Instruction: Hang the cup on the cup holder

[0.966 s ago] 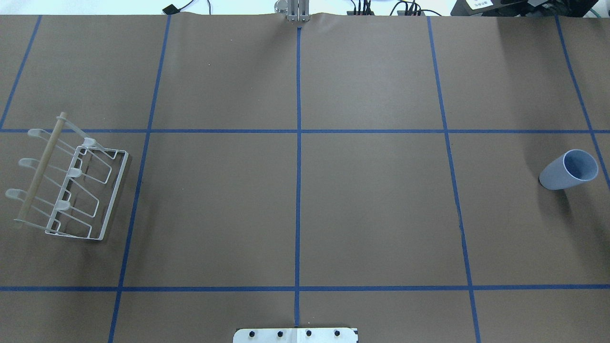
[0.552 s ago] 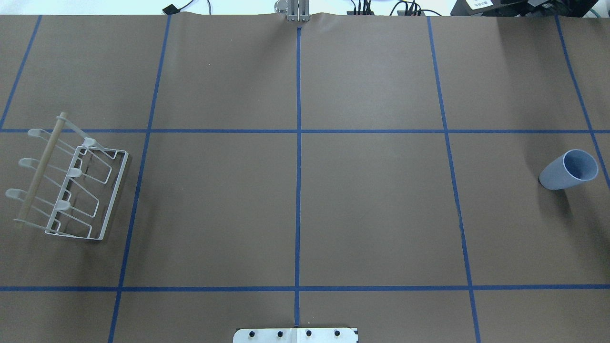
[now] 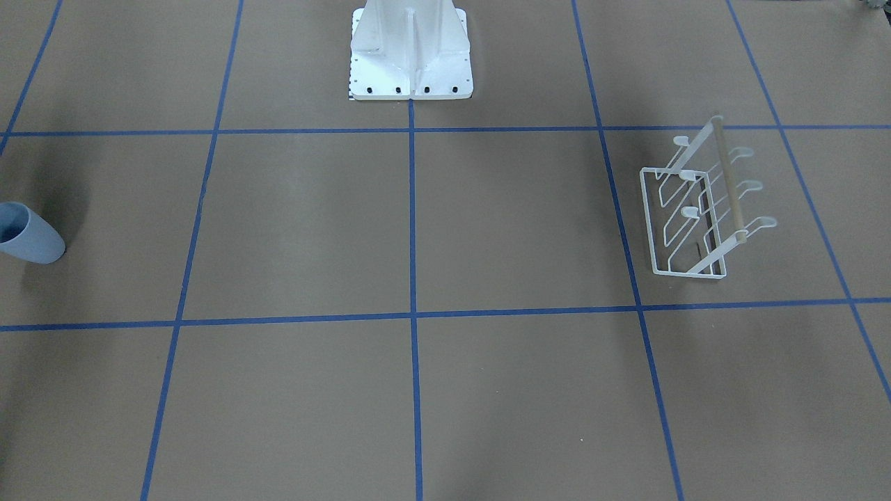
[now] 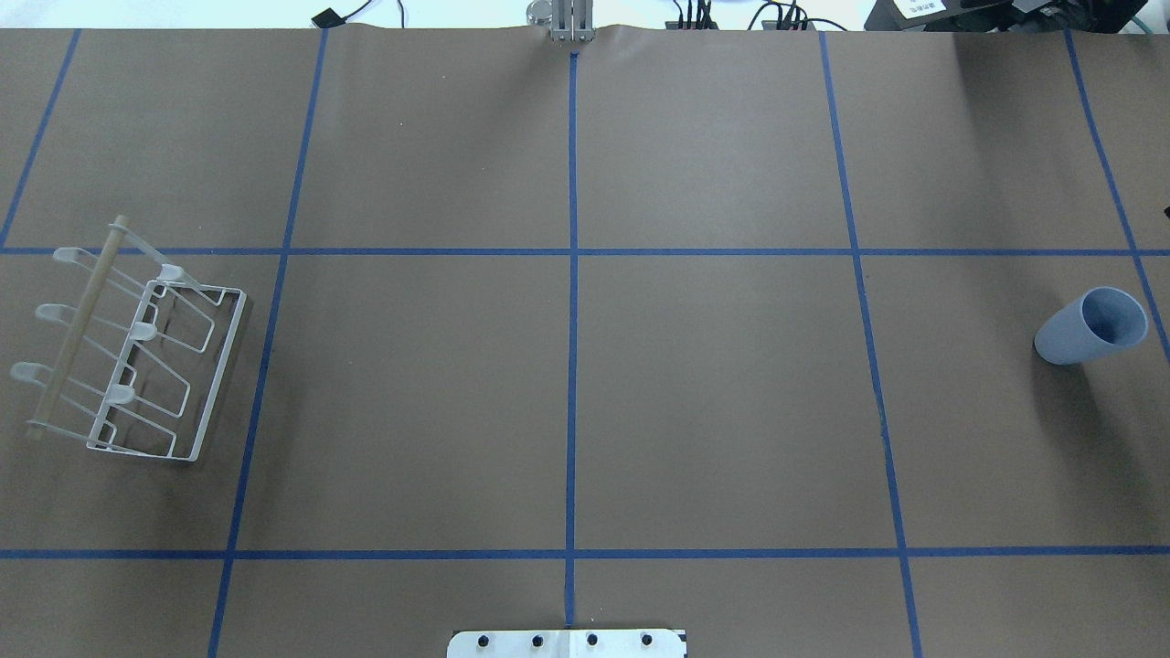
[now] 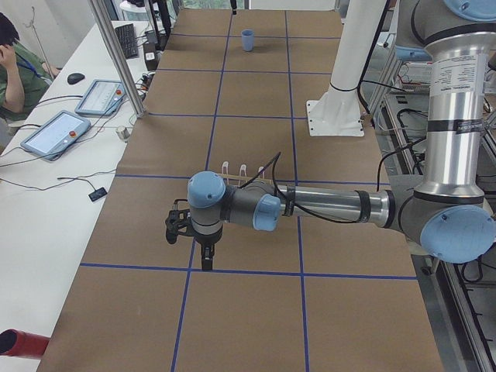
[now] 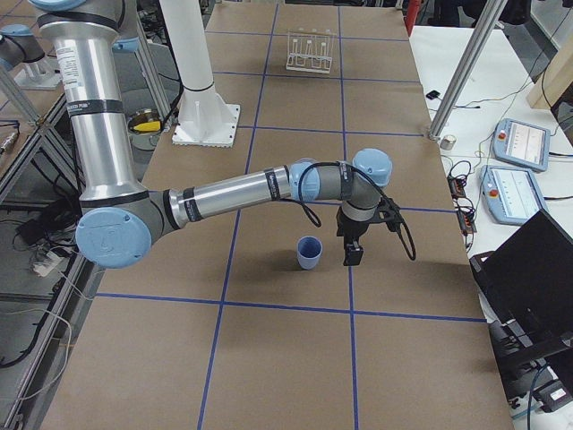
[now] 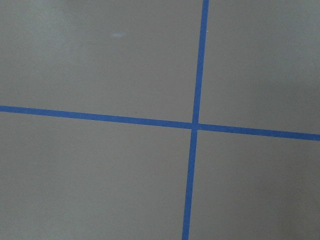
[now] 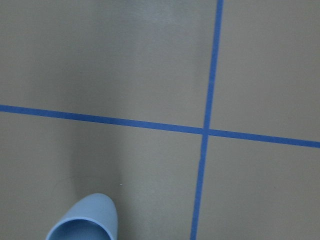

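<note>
cup [image 4: 1088,329] matte, tapered, cup holder [image 4: 79,320] white wire

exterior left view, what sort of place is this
Probably a robotics lab: a robot arm reaches over a table taped with a blue grid, tablet-like control pendants lie on the side desk, and a person sits alongside.
</note>
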